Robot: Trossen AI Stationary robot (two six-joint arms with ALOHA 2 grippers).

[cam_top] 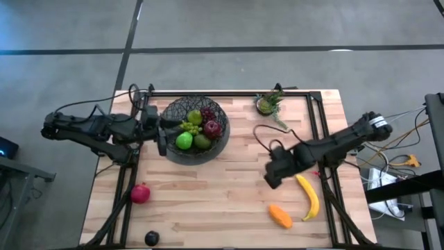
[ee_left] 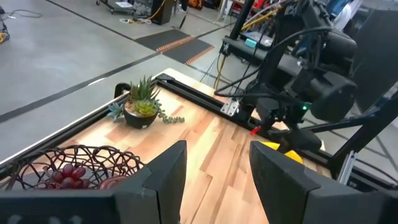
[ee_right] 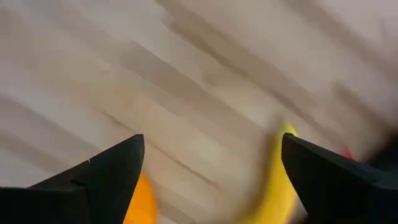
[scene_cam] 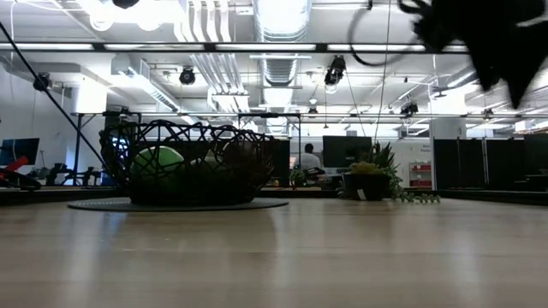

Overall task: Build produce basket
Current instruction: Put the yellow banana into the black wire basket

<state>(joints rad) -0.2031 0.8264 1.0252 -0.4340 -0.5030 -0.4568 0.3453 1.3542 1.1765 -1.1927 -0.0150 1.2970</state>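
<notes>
The dark wire basket (cam_top: 195, 130) stands on a grey disc at the table's far left. It holds a green apple (cam_top: 184, 141), green grapes (cam_top: 191, 126), purple grapes (cam_top: 207, 114), a red apple (cam_top: 213, 128) and an avocado (cam_top: 202, 143). My left gripper (cam_top: 161, 135) is open over the basket's left rim (ee_left: 74, 163). My right gripper (cam_top: 272, 173) is open above the table, just left of the yellow banana (cam_top: 309, 196), with the orange piece (cam_top: 280, 216) nearer the near edge. In the right wrist view the open gripper (ee_right: 212, 142) looks down on the banana (ee_right: 273, 186) and the orange piece (ee_right: 143, 199).
A red fruit (cam_top: 140, 194) and a dark plum (cam_top: 151, 238) lie on the table's near left. A small spiky plant (cam_top: 269, 103) stands in a pot at the far edge. Black frame rails run along the far edge and both sides. Bare wood lies between basket and right gripper.
</notes>
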